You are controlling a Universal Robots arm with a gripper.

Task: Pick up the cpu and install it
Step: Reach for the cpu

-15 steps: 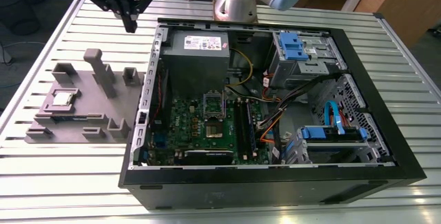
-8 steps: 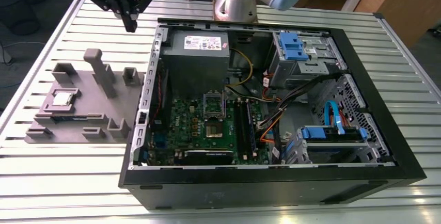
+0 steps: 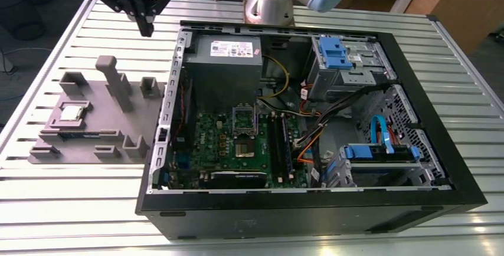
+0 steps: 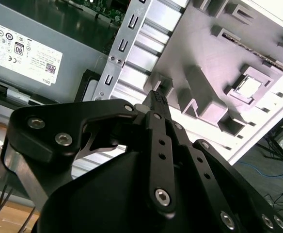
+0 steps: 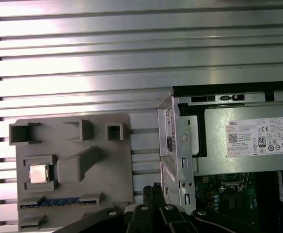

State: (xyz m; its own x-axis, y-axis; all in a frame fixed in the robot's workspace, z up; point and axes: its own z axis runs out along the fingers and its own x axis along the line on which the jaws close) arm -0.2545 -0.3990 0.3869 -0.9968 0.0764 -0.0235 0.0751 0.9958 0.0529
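Looking at the exterior view, I count 1 cpu (image 3: 72,112), square with no long axis, lying flat with its silver top up in a recess of the 1 grey fixture (image 3: 101,123), well apart from my 1 gripper (image 3: 146,30), whose fingers are pressed together and empty beside the computer case (image 3: 315,212).

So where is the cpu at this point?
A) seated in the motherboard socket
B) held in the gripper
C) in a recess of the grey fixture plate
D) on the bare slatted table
C: the cpu lies in a square recess of the grey fixture plate, at the exterior view's left of the open computer case, with the gripper well apart from it and holding nothing.
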